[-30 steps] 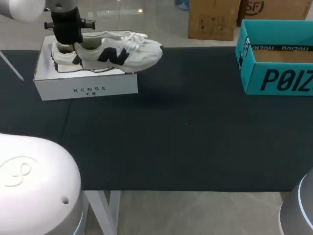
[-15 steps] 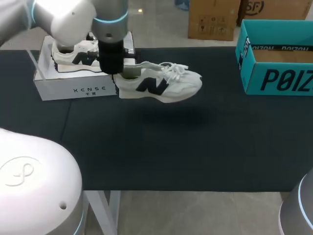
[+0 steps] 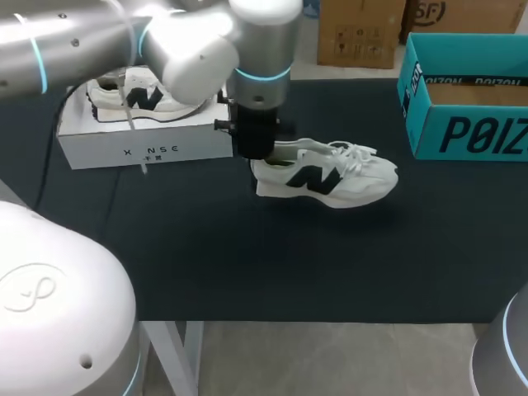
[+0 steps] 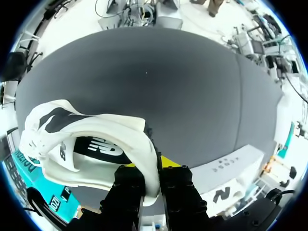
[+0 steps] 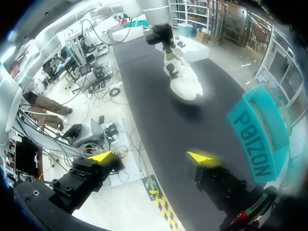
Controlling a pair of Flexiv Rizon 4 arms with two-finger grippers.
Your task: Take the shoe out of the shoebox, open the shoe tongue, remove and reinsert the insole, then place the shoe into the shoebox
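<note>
Left claw (image 3: 257, 153) is out over the middle of the dark bench (image 3: 247, 256), and it has the shoe (image 3: 326, 173) by the heel. The left wrist view shows it well. The two black fingers are pinched on the heel collar from both sides, with one yellow tip (image 4: 171, 161) peeking out beside the white lining. So the grip is closed on the shoe (image 4: 86, 139).

The shoe is white with a black letter on its side. Its toe points toward the teal box (image 3: 462, 91) on the right side of the bench, laces up and sole down. From the right wrist view the shoe (image 5: 183, 79) hangs under the left claw (image 5: 161, 36). Its shadow lies on the bench a little apart from it, so it looks lifted off the surface.

Behind the left arm sits the white shoebox (image 3: 144, 140) at the bench's far left. A second shoe (image 3: 124, 95) lies inside it, and the held shoe is outside it, between the two boxes.

The right claw (image 5: 153, 157) is well away from all this, at the near right edge of the bench. Its yellow-tipped fingers (image 5: 101, 156) are spread wide with nothing between them. The teal box (image 5: 260, 139) stands ahead of it and to one side.
</note>
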